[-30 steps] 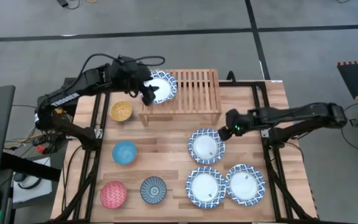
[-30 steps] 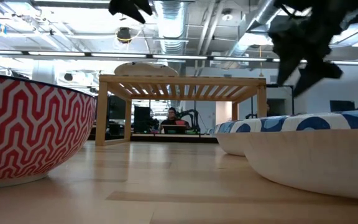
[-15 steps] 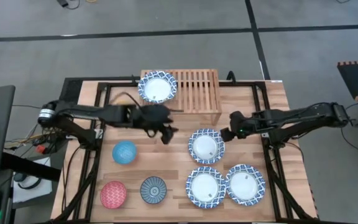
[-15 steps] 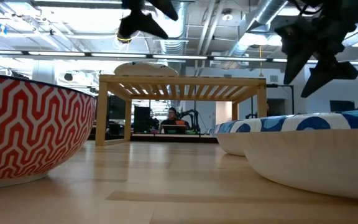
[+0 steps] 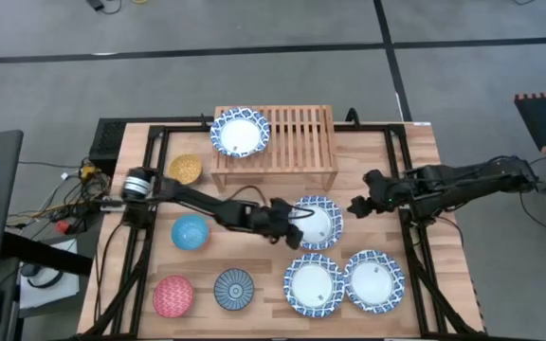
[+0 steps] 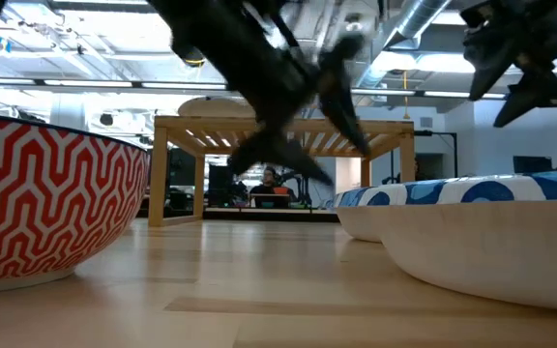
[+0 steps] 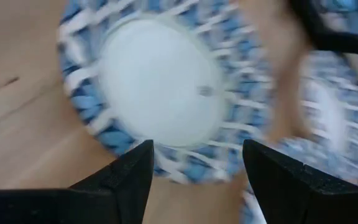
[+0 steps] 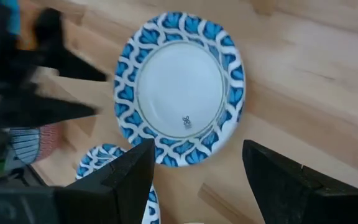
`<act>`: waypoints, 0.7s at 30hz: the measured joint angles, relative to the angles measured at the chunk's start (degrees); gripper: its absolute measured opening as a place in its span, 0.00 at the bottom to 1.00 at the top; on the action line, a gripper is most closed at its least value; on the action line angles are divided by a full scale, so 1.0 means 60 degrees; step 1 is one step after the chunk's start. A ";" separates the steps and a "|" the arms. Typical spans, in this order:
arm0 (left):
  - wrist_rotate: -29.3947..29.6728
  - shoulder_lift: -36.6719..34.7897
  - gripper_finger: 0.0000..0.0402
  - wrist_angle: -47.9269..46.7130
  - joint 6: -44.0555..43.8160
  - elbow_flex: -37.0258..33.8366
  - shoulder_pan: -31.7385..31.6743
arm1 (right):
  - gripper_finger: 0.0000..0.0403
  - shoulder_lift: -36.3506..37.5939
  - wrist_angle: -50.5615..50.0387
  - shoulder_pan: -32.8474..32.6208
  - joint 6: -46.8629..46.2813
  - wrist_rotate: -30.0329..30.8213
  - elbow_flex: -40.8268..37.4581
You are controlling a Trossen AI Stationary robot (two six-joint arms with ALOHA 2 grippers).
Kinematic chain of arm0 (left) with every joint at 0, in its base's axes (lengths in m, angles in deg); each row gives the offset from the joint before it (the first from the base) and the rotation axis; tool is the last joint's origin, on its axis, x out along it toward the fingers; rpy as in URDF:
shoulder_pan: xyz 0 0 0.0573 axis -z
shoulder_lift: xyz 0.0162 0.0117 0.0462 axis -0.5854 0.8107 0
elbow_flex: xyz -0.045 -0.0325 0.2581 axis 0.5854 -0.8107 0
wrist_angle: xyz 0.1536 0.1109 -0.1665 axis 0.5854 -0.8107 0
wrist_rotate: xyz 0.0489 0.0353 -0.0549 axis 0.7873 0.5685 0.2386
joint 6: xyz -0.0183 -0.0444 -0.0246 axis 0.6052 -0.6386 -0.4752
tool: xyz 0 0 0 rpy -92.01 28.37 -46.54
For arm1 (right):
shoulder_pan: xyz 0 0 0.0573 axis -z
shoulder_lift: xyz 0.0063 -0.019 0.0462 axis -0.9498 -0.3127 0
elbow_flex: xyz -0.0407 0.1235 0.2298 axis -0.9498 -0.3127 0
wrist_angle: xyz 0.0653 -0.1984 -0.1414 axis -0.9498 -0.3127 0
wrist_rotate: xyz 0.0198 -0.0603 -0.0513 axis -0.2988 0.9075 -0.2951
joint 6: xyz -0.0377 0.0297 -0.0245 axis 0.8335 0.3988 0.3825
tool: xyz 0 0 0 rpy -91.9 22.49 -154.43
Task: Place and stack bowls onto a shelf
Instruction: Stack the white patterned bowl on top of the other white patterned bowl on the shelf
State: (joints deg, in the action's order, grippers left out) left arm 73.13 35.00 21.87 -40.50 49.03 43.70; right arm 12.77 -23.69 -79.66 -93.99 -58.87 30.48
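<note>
Blurred blue and white is filling most of my left wrist view, so I am making out little there beyond the patterned rim of the white bowl [image 7: 160,87] lying past my left gripper [image 7: 194,165], whose two dark fingers are standing apart with nothing between them. In the high view that gripper [image 5: 292,219] is reaching over the near-left rim of the same bowl [image 5: 317,223], but I cannot tell whether it is touching the rim. In the low view the left arm is smearing across the middle and covering part of the shelf [image 6: 283,130], while the big red bowl [image 6: 51,198] is cut off at the edge. My right gripper [image 5: 356,204] is hovering just beside the same white bowl on its other side, fingers spread and holding nothing; its wrist view is showing that bowl [image 8: 179,90] whole and a second white bowl [image 8: 114,180] only in part. One white bowl [image 5: 240,133] is sitting on the left end of the shelf [image 5: 297,133]. Two more white bowls [image 5: 313,284] [image 5: 375,280] are lying on the table [image 5: 263,251], along with the yellow bowl [image 5: 185,169], light blue bowl [image 5: 190,232], red bowl [image 5: 172,296] and dark blue bowl [image 5: 234,289].
</note>
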 joint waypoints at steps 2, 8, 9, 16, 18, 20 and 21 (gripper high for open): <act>0.0017 0.0560 0.57 -0.0005 -0.0245 0.0424 -0.0089 | 0.67 0.0236 -0.0204 0.0028 0.0274 0.0019 0.0004; -0.0195 0.1414 0.57 -0.0488 -0.1065 0.1398 -0.0253 | 0.67 0.0698 -0.0387 0.0073 0.1085 0.0018 0.0001; -0.0218 0.1419 0.57 -0.0640 -0.1085 0.1510 -0.0254 | 0.67 0.0767 -0.0384 0.0069 0.1156 0.0011 0.0001; 0.0676 0.1175 0.57 -0.1780 -0.0734 0.2480 -0.0250 | 0.67 0.1269 -0.0993 -0.0287 0.1220 0.0023 -0.0003; 0.0812 0.1197 0.57 -0.1833 -0.0599 0.2569 -0.0272 | 0.67 0.1312 -0.1152 -0.0364 0.1223 0.0105 -0.0003; 0.0806 0.1336 0.57 -0.1662 -0.0759 0.2599 -0.0348 | 0.67 0.1418 -0.1258 -0.0397 0.1226 0.0193 -0.0003; 0.0793 0.1364 0.57 -0.1892 -0.0905 0.2586 -0.0381 | 0.67 0.1447 -0.1263 -0.0413 0.1226 0.0213 -0.0003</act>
State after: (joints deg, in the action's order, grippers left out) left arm 77.88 43.19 10.52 -45.93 64.55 41.42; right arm 21.45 -31.27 -82.13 -86.63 -57.59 30.47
